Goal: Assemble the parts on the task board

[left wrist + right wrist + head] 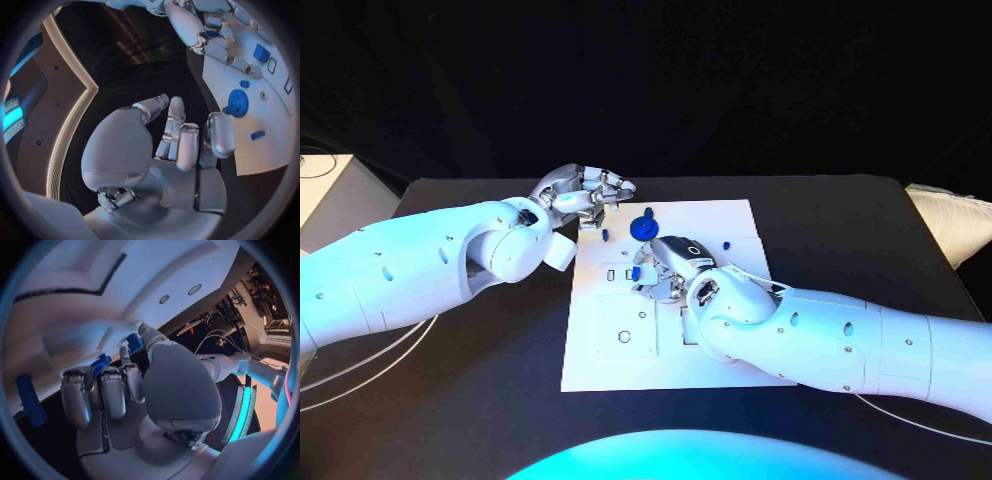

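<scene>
The white task board (733, 215) lies in the middle of the black table. A blue gear (643, 228) stands on its far part, also in the left wrist view (237, 103). My right hand (668, 265) rests low over the board's middle with fingers curled. It holds nothing; a small blue part (134, 342) stands on the board by its thumb and finger. A second blue part (100, 362) sits just beyond its fingertips, and a blue bar (30, 400) lies apart. My left hand (589, 195) hovers at the board's far left corner, fingers loosely bent, holding nothing (181, 135).
A blue square part (262, 52) and two small blue pieces (257, 135) (244, 84) sit on the board near the gear. Empty recesses (629, 338) mark the board's near half. A white box (336, 195) stands off the table's left, a pale cushion (956, 220) at its right.
</scene>
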